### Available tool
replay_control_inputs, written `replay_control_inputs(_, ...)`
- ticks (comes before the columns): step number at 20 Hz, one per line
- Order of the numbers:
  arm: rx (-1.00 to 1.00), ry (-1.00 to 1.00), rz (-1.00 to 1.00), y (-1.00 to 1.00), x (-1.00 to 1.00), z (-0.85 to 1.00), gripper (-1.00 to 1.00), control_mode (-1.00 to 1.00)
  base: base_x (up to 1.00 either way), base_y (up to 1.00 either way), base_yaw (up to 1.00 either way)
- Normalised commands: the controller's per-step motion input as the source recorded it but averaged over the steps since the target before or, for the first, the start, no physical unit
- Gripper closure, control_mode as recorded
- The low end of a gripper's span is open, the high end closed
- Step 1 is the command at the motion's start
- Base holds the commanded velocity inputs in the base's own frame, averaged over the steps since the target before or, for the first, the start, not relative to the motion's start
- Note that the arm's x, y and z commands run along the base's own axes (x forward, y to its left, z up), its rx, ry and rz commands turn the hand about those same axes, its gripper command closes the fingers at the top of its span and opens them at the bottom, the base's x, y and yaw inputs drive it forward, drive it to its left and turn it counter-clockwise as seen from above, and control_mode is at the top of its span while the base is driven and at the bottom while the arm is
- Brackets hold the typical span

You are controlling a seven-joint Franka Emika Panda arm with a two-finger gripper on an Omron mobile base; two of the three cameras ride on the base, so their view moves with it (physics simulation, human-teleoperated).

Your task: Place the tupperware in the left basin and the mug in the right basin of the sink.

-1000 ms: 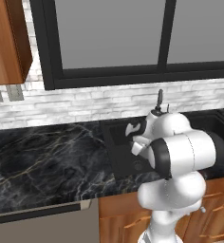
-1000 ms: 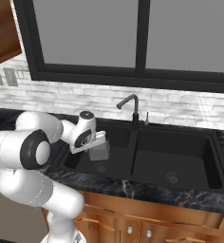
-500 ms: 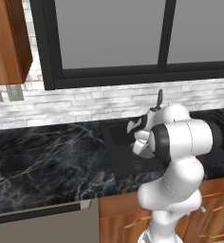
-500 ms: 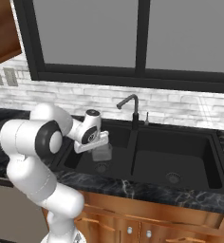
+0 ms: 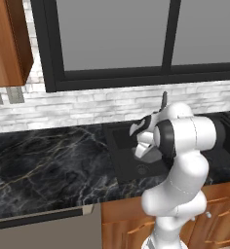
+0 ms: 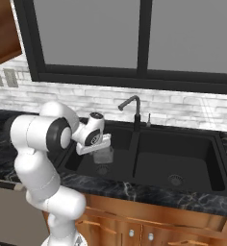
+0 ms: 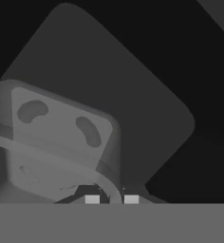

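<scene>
My gripper (image 6: 102,148) is shut on the rim of the tupperware (image 6: 104,156), a translucent grey box hanging tilted over the left basin (image 6: 119,164) of the black sink (image 6: 220,158). From the other side, the tupperware (image 5: 143,151) shows just under the white hand, above the left basin (image 5: 124,156). In the hand view the tupperware (image 7: 61,142) sits at the lower left, its rim pinched between the fingertips (image 7: 92,199), with the basin floor (image 7: 147,95) beneath. The right basin (image 6: 180,161) with its round drain (image 6: 175,180) holds nothing. The mug is out of view.
A black gooseneck faucet (image 6: 133,108) rises behind the sink's divider. Dark marble counter (image 5: 44,165) runs to the left of the sink. A white brick wall and a dark-framed window stand behind. Wooden cabinet doors (image 6: 149,228) lie below the front edge.
The hand with the tupperware has shifted a little to the right and slightly down over the left basin, and the arm's elbow has swung upward. The grip stayed the same.
</scene>
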Motion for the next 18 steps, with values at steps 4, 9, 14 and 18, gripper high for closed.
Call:
replay_control_inputs(4,0.03,0.00,0.00,0.07,0.08,-0.24,1.00,-1.00,0.00,0.00,0.00)
replay_control_inputs(9,0.01,0.00,0.00,0.04,0.16,-0.23,1.00,-1.00,0.00,0.00,0.00)
replay_control_inputs(14,0.00,0.00,0.00,0.00,0.13,-0.30,1.00,-1.00,0.00,0.00,0.00)
replay_control_inputs(18,0.00,0.00,0.00,0.02,0.12,-0.34,1.00,-1.00,0.00,0.00,0.00)
